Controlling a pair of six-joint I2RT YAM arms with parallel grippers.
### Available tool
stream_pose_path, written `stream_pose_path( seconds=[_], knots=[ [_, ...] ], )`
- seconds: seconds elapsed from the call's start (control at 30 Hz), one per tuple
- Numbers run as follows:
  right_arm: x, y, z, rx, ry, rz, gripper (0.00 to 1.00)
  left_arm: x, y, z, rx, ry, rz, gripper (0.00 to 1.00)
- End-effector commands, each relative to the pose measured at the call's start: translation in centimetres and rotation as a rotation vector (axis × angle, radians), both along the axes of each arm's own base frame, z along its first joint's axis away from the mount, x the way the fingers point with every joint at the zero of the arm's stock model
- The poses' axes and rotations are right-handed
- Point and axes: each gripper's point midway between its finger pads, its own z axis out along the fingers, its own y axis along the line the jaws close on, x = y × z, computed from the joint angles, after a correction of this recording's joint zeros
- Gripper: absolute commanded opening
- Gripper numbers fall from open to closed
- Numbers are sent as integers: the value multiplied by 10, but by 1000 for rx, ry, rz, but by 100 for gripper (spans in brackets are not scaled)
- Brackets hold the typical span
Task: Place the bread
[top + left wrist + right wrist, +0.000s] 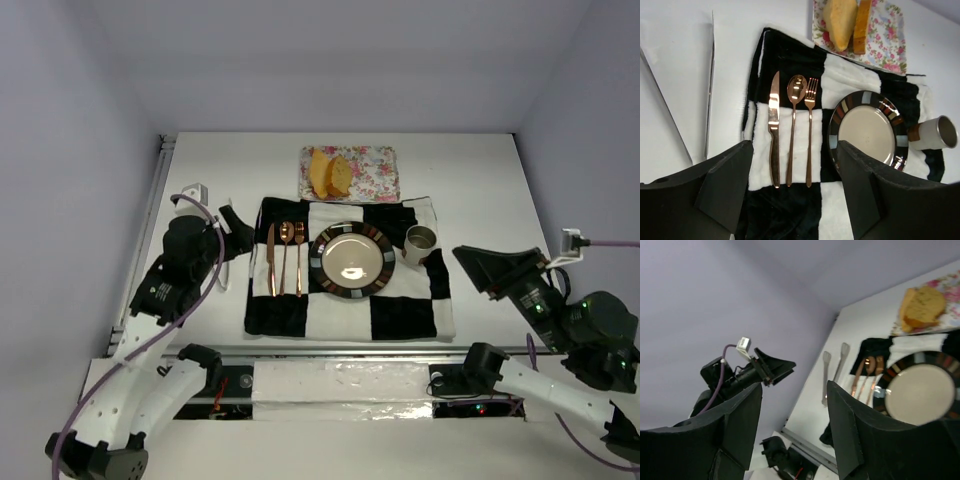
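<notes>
Top external view showed us the 2 bread slices (330, 173) leaning together on the floral tray (378, 172) at upper centre, up-right of the left gripper (235, 225) and farther from the right gripper (465, 257), both grippers spread apart and empty.

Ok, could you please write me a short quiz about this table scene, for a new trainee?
1. True or false: the left pincer and the right pincer are both open and hold nothing.
2. Fill in the missing word: in the top view, left of the plate, there lie from left to right the knife, the ___ and the fork.
3. Where does the bread lie? A) on the plate B) on the floral tray C) in the left pincer

Key: 1 true; 2 spoon; 3 B.
</notes>
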Motion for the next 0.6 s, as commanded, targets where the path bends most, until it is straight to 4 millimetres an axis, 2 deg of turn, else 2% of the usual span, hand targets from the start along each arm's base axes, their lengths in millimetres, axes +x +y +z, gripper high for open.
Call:
stream_pose_path(
  seconds=[0.0, 0.07, 0.13, 0.17, 0.2, 0.23, 0.27, 0.3, 0.33, 0.37, 0.5, 0.53, 0.57],
  knots=[
    [8, -29, -55, -91, 131, -133, 60, 12, -1, 19, 13, -70, -6, 66],
    [4, -45, -59, -57, 133, -161, 58, 19, 0, 15, 28, -63, 5, 66],
    [3, -52, -64, -35, 144, -178, 49, 28, 0, 6, 56, -33, 7, 62],
    [1, -55, -63, -23, 138, -178, 34, 31, 0, 3, 67, -24, 15, 60],
    [1, -56, -64, -21, 139, -179, 26, 34, 0, 1, 78, -20, 12, 54],
    [1, -57, -64, -17, 140, -180, 15, 40, -2, -3, 83, -24, 8, 43],
    [0, -57, -66, -21, 143, -177, 0, 43, -1, -4, 91, -30, 12, 34],
    [0, -56, -66, -26, 143, -174, 0, 46, 1, -9, 103, -29, 22, 24],
    [0, -55, -66, -29, 143, -169, 0, 53, 5, -14, 117, -18, 44, 6],
    [0, -53, -67, -34, 144, -166, 0, 58, 12, -19, 141, -5, 78, 0],
    [1, -48, -71, -40, 150, -154, 2, 77, 28, -48, 207, 77, 131, 0],
    [0, -48, -71, -37, 150, -150, 6, 84, 30, -61, 227, 115, 134, 14],
    [1, -46, -73, -38, 150, -147, 12, 88, 35, -68, 252, 132, 144, 23]
  ],
)
